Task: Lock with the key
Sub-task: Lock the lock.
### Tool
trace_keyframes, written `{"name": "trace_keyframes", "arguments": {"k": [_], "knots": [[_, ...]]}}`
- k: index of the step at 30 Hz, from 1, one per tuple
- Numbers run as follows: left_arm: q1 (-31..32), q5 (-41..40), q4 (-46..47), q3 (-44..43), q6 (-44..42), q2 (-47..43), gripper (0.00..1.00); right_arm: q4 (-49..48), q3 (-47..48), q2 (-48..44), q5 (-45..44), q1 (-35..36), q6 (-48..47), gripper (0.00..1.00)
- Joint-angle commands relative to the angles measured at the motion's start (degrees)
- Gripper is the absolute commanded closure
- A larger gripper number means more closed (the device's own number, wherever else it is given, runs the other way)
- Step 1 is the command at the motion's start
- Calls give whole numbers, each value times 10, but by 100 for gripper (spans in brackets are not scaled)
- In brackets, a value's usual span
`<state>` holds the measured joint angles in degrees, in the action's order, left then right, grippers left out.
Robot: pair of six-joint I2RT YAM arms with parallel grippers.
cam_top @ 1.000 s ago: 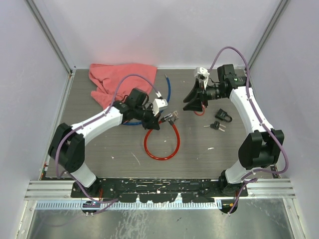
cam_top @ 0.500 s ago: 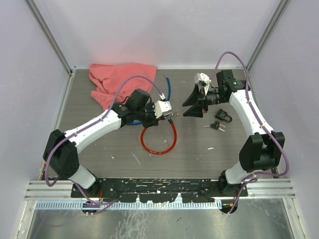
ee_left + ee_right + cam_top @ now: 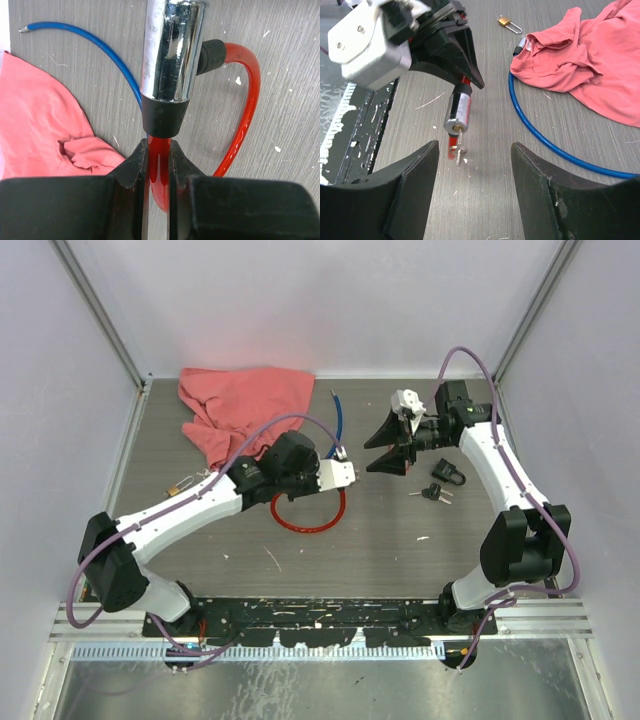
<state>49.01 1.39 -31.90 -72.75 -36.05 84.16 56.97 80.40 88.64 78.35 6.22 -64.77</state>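
Note:
A red cable lock is held in a loop [image 3: 310, 529] above the table. My left gripper [image 3: 157, 155] is shut on the red cable [image 3: 245, 115] just behind its chrome lock cylinder [image 3: 170, 50] and holds the lock off the table. In the right wrist view the cylinder [image 3: 459, 111] points at the camera with a key [image 3: 459, 145] hanging from its keyhole. My right gripper [image 3: 474, 147] is open and empty, facing the cylinder a short way off. In the top view the left gripper [image 3: 338, 474] and right gripper [image 3: 380, 450] are close together.
A pink cloth [image 3: 240, 400] lies at the back left, with a blue cable [image 3: 338, 415] beside it. A black padlock [image 3: 448, 471] and loose keys [image 3: 435, 494] lie by the right arm. A small brass padlock [image 3: 182, 485] lies at the left.
My left arm has lifted the lock end, dragging the red loop up and tighter. My right gripper has stayed nearly in place and opened a little wider.

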Motion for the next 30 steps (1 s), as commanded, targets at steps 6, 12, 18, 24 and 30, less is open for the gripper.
{"name": "trace_keyframes", "arguments": {"k": [6, 12, 18, 24, 30], "knots": [[57, -106, 28, 38, -33, -7, 100, -7, -36, -17, 4, 4, -57, 36], [80, -133, 36, 64, -24, -12, 100, 95, -63, -25, -6, 10, -169, 37], [88, -144, 34, 63, -18, -10, 100, 175, -74, -19, -5, 24, -237, 48], [89, -146, 35, 57, -16, -9, 100, 114, -112, -17, -2, 29, -139, 49], [90, -146, 34, 52, -15, -10, 100, -34, -120, -36, -34, 29, 55, 48]]}}
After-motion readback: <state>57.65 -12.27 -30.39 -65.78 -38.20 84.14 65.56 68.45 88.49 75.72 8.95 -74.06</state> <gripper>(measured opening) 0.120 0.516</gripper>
